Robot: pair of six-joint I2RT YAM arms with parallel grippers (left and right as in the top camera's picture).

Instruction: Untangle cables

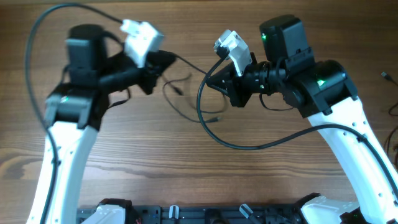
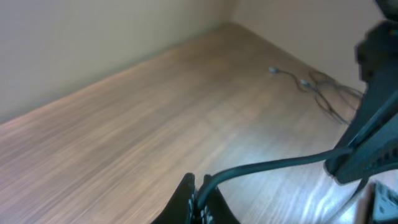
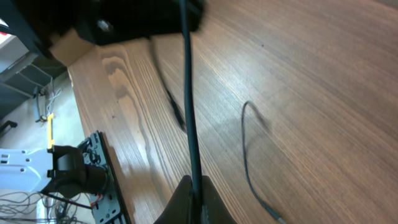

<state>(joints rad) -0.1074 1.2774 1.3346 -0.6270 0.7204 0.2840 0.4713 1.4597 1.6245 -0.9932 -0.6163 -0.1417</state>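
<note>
L hand (image 2: 198, 196) & R hand (image 3: 194, 191) both clamped on one cable (image 3: 189, 106), taut btwn.

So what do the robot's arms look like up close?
Both have long white lower parts and chunky black joints. The left arm and right arm each wear a small white camera box near the wrist, and a thick black cable loops off each. Little green lights glow on the right one.
</note>
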